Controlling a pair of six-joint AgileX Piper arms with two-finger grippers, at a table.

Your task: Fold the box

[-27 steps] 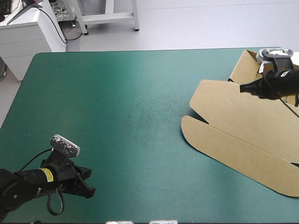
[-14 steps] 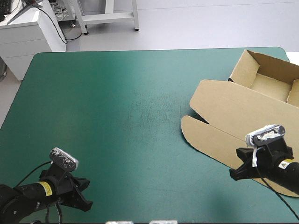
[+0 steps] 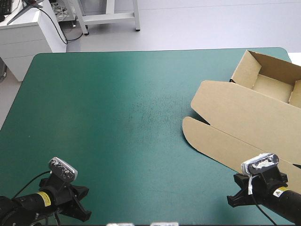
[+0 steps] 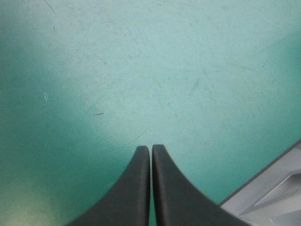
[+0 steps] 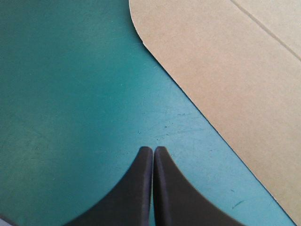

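Note:
The brown box [image 3: 249, 117] lies at the table's right side as an open tray with raised walls [image 3: 270, 77] at the far right and its lid flat toward the front. My right gripper [image 3: 231, 201] is shut and empty near the front edge, just off the lid's front flap [image 5: 225, 70]; in the right wrist view its tip [image 5: 153, 149] rests over bare teal-green cover beside that flap's curved edge. My left gripper [image 3: 87, 217] is shut at the front left corner, far from the box, its tip [image 4: 151, 147] over bare cover.
A white cabinet [image 3: 23, 33] and a white frame's legs [image 3: 110, 16] stand beyond the table's far edge. The table's front edge shows at a corner of the left wrist view [image 4: 263, 193]. Bare teal-green cover [image 3: 117, 117] spans the table's middle and left.
My right arm has swung from over the tray at the far right back to the front edge near the lid flap. The left arm has drawn back slightly toward the front edge.

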